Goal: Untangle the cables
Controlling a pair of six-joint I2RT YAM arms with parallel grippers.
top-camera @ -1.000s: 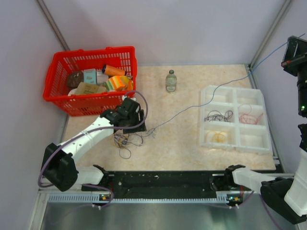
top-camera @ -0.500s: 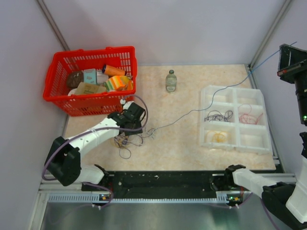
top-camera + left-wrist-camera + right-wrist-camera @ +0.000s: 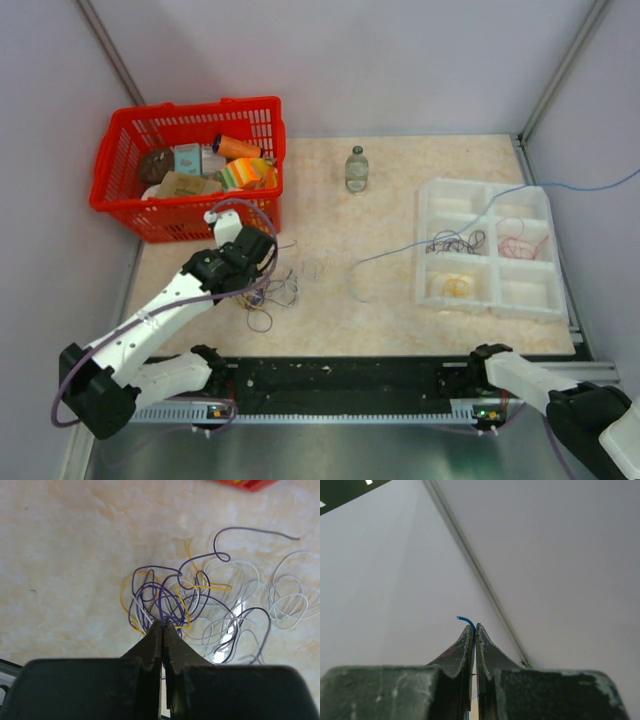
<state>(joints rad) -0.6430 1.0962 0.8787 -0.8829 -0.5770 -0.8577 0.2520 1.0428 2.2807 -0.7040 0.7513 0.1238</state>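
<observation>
The cables (image 3: 190, 605) lie as a loose tangle of purple, yellow and white wires on the table, seen from above at the tangle (image 3: 268, 295). My left gripper (image 3: 163, 623) is shut in the air by the tangle; in the top view the left gripper (image 3: 256, 283) sits just left of the pile. One blue cable (image 3: 385, 254) runs from mid-table up over the tray and off the right edge. My right gripper (image 3: 475, 626) is shut on that blue cable's end (image 3: 465, 619), high against the wall and outside the top view.
A white compartment tray (image 3: 488, 262) at the right holds a dark cable (image 3: 455, 242), a red cable (image 3: 518, 245) and a yellow cable (image 3: 452, 286). A red basket (image 3: 120, 205) of goods stands at the back left, and a small bottle (image 3: 357, 168) at the back middle.
My left gripper moved sideways in the air and closed. The right arm swung out of the top view, drawing the blue cable away from the tangle.
</observation>
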